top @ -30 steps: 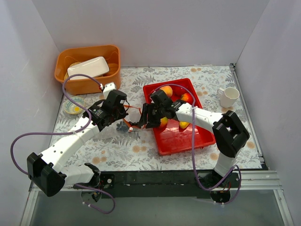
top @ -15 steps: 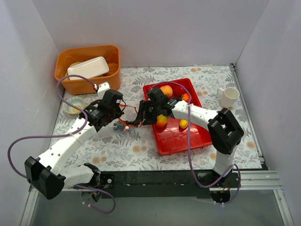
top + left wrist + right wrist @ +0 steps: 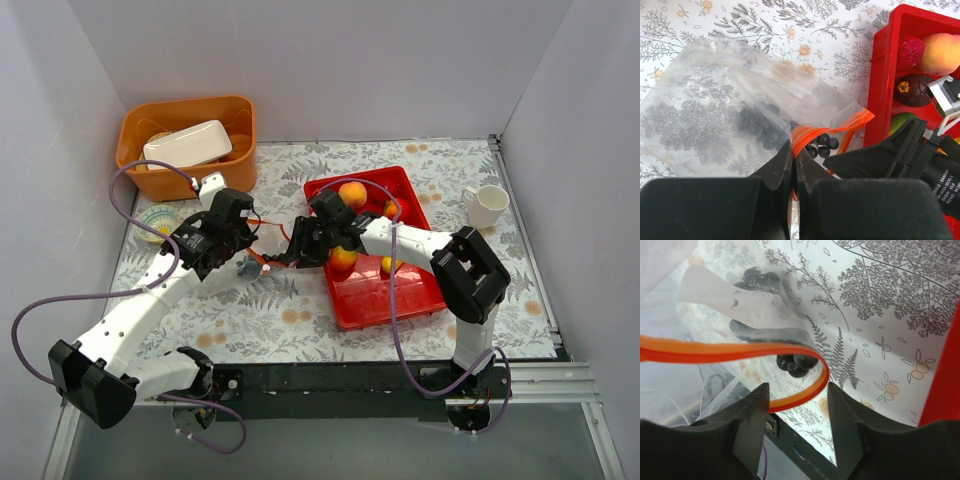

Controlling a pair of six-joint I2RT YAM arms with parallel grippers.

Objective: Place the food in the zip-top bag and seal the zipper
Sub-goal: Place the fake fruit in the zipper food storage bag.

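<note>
- While the left pincer (image 3: pixel 792 152) is nipped tight on the zipper (image 3: pixel 840 125), the right pincer (image 3: pixel 797 390) stands wide. The orange strip loops just ahead of its gap, ungripped.
- The zip-top bag (image 3: pixel 715 110) lies on the counter (image 3: pixel 765 20), spreading away from the left pincer's tips. Its mouth is turned toward the right pincer.
- The grape bunch (image 3: pixel 822 145) sits at that mouth, just beyond the left pincer's tips, with some berries level with the strip.
- Risk: sealing now would likely jam the track on berries or squeeze them out, because the bunch lies across the opening.
- Risk: any pull by the left pincer could collapse the mouth or drag the light bag, since the right pincer restrains nothing.
- The peach-orange ball (image 3: pixel 940 52) and other pieces remain in the red tray (image 3: pixel 885 75), beside the right pincer, so I judge the filling barely begun.
- Not determinable: whether the left pincer holds one lip or both, as its pads cover the spot. The crinkled film obscures how deep the bunch sits, and from above the arms cover the bag.
</note>
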